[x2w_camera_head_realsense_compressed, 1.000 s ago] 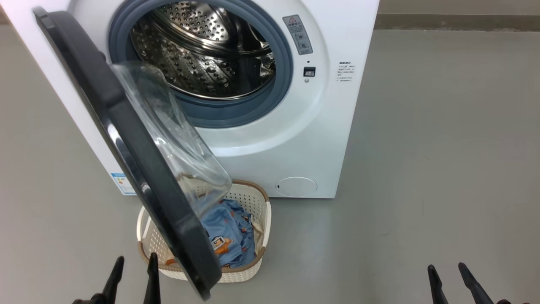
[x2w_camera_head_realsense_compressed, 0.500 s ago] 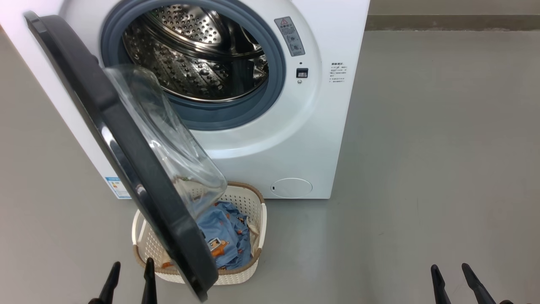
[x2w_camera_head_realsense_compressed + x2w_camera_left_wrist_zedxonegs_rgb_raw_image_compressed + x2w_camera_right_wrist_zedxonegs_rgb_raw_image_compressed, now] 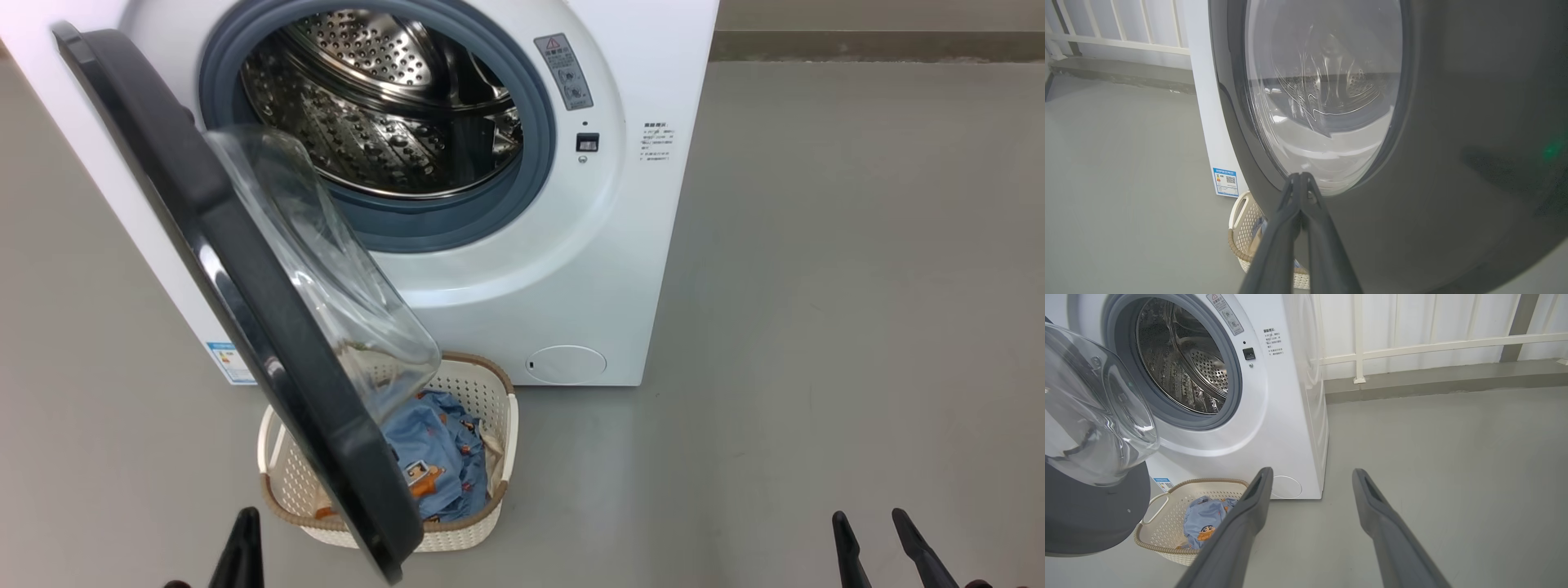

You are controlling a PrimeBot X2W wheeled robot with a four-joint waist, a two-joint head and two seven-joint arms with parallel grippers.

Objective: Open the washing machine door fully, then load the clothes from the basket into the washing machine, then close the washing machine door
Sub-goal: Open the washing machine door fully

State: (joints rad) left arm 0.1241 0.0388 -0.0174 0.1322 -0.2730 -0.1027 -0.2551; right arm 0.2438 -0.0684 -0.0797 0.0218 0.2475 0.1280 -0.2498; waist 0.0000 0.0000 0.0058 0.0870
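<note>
Door (image 3: 237,269) of the washer (image 3: 571,269) stands swung out from the washer's left side, about half open, and the steel drum (image 3: 392,106) behind it is in plain sight. The basket (image 3: 473,384) sits on the floor (image 3: 816,327) just in front of the washer, partly under the door's lower edge. The clothes (image 3: 433,457) lie inside it, blue print on top with a bit of cream cloth at the side. My left gripper (image 3: 1300,178) has its fingers pressed together with nothing between them. Its tips point at the door's outer face, at the lower rim of the glass window (image 3: 1323,81), and I cannot tell if they touch it. My right gripper (image 3: 1311,473) is spread wide and holds nothing, well apart from the washer, to the right of it.
</note>
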